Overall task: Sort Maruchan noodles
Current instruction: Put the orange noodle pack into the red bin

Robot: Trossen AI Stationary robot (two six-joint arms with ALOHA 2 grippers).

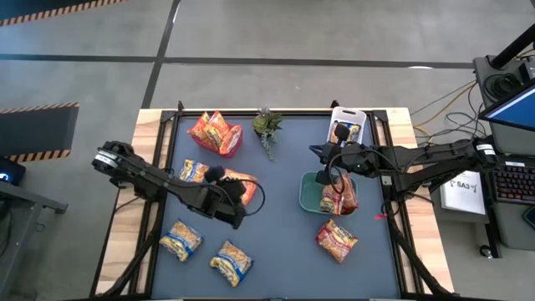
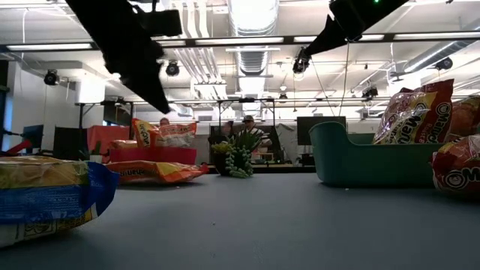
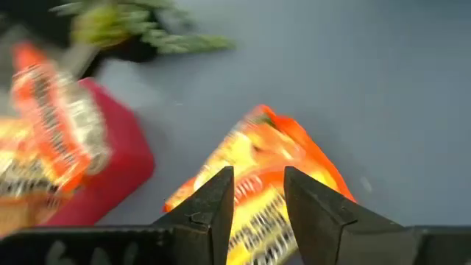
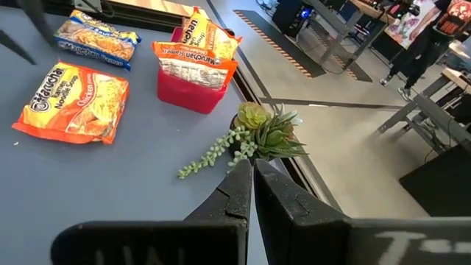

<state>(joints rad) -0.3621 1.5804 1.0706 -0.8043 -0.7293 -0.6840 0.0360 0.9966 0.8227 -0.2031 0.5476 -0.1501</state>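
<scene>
Grey mat [image 1: 276, 242] on a wood-edged table, workshop beyond.

Nearest the front edge: two yellow-and-blue packets [image 1: 181, 239], flat, left side; one red packet [image 1: 337, 239], right side.

Mid-mat: left gripper [image 3: 257, 195], fingers parted, nothing between them, poised directly over the orange packet [image 3: 257, 177]. This packet lies flat, long axis running away from the fingers. Left arm far nearer it than the right. Right gripper [image 4: 252, 173] closed and empty, above the teal bin [image 1: 313, 194] holding red packets.

Far edge: red bin [image 1: 227, 144] with orange packets, just beside the plant [image 1: 267, 125].

Left wrist view alone shows the gap between the fingers; high view hides it.
</scene>
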